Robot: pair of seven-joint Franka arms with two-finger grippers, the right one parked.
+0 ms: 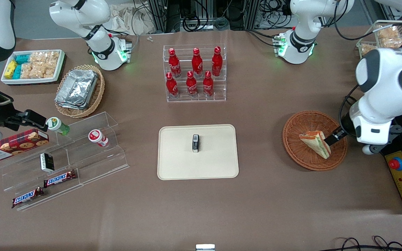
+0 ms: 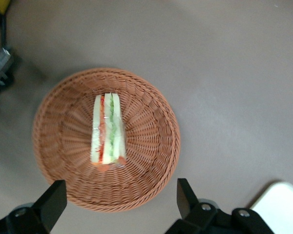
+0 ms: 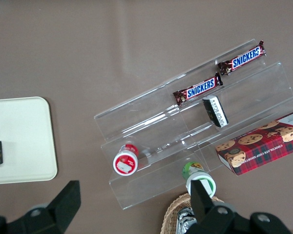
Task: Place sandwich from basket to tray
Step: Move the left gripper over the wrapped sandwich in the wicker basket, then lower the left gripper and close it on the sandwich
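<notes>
Above the basket (image 1: 314,140) hangs the tool (image 2: 122,201), its two fingers spread wide and holding nothing. Standing on edge near the basket's middle, the sandwich (image 1: 316,143) shows its green and orange-red filling to the wrist camera, and neither finger touches it. Well away from the basket toward the parked arm's end of the desk (image 1: 274,195) lies the tray (image 1: 218,164), carrying only a small dark packet (image 1: 195,143). By my judgement nothing is done yet: descent, grasp, lift, carry and release all remain.
</notes>
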